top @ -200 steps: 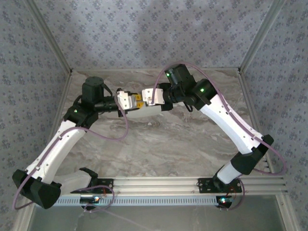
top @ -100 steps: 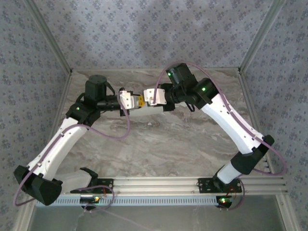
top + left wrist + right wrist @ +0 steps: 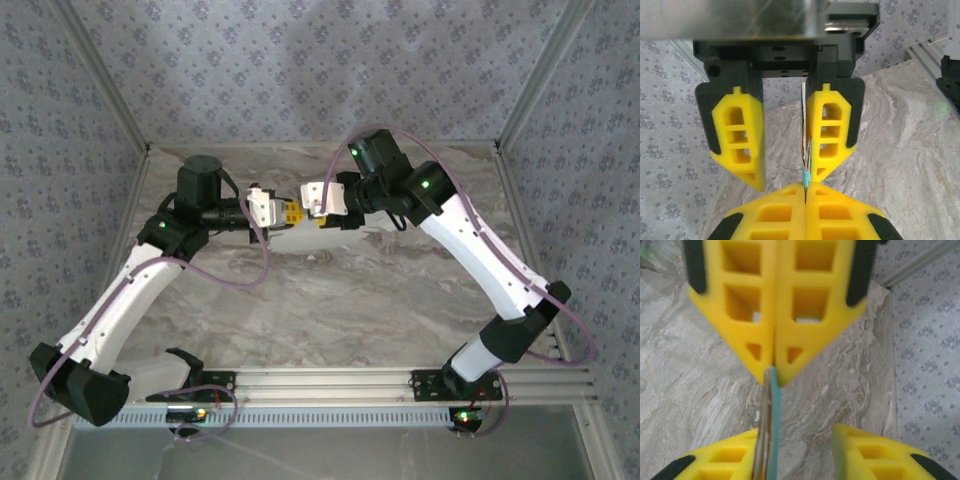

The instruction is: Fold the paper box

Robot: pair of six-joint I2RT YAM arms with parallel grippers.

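- paper box (image 3: 771,425) shows edge-on in both wrist views as a thin sheet, with a light blue face on one side and a pale face on the other.
- it sits where the two arms meet, over the far middle of the marbled tabletop (image 3: 350,290); whether any part of it touches the surface cannot be told.
- left gripper (image 3: 805,189) has its yellow fingers pressed tight together, with the edge of the sheet pinched right at their tips.
- right gripper (image 3: 799,437) faces it tip to tip, and its fingers stand apart with a clear gap between them.
- the sheet runs along the inner face of one right finger (image 3: 725,460); the other finger (image 3: 875,455) is well off it, so this gripper has no clamp on the card.
- in the top view both arms reach in from the near edge, the left from the left side and the right from the right, their wrists nearly level.
- patterned grey walls (image 3: 300,60) close the far side and both flanks, and a metal rail (image 3: 330,380) runs along the near edge.
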